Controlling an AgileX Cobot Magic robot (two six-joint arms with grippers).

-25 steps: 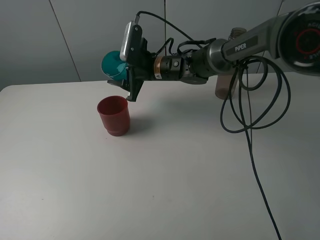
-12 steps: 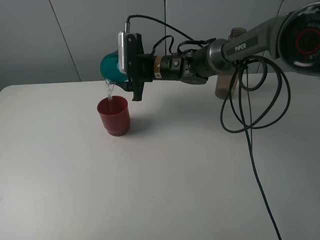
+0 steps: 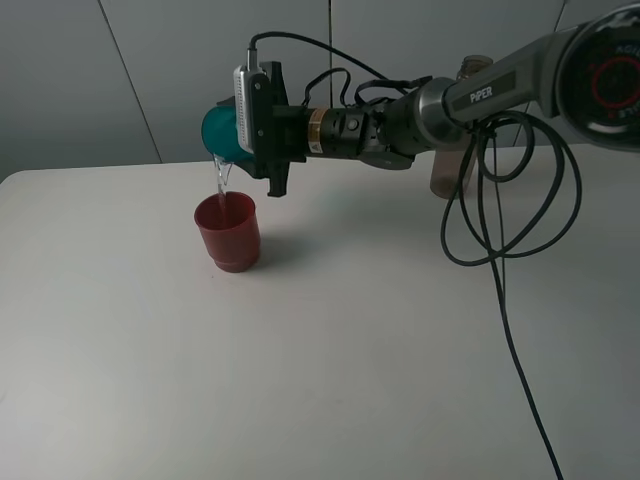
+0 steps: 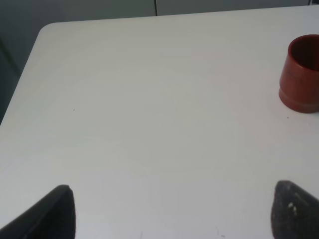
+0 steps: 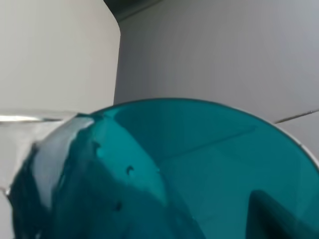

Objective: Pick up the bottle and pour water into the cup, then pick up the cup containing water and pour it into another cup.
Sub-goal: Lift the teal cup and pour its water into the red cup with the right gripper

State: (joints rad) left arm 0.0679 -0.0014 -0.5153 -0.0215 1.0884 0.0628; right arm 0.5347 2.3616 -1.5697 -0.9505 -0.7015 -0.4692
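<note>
Rolled further; clamping teal cup point(image 3: 216, 130) in right gripper point(image 3: 252, 138) upper left, pouring into red cup point(image 3: 228, 232); spreading left gripper point(image 4: 174, 214) wide, empty.

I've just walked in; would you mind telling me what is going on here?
The right end effector holds the teal cup tipped on its side above the red cup. A thin stream of water runs from its rim into the red cup, which stands upright on the white table. The bottle stands at the back, behind the right arm, unheld. The left end effector hangs open above the table, holding nothing.
</note>
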